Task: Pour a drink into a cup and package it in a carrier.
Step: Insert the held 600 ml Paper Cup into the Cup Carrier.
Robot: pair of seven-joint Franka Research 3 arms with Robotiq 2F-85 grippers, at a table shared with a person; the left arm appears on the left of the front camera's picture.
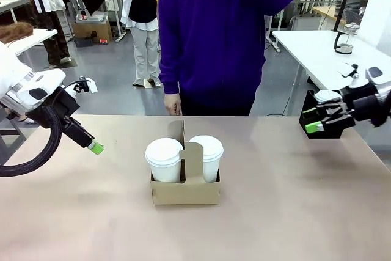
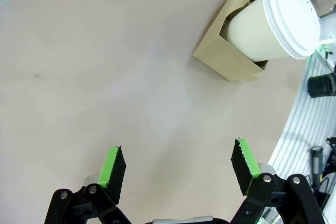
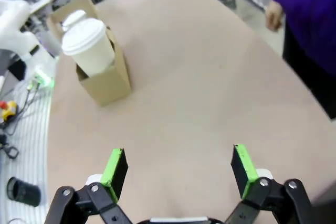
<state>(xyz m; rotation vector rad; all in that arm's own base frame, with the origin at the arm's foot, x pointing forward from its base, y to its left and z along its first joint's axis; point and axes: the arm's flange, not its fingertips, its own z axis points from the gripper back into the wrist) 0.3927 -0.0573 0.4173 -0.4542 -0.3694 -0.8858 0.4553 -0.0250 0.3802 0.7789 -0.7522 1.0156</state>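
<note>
Standing behind carrier (image 1: 185,191): person (image 1: 214,35)

The carrier (image 1: 185,191) stood near the middle of the table (image 1: 293,212). Two lidded cups sat in its slots, one (image 1: 164,159) on the left and one (image 1: 206,156) on the right, with the upright handle panel between them. Behind the carrier, at the far edge of the table, stood a person (image 1: 214,35), one hand (image 1: 173,103) hanging just above that edge. The left gripper (image 1: 91,145) was to the left of the carrier, well apart from it; the right gripper (image 1: 314,120) was over the table's right end, farther back.
</note>
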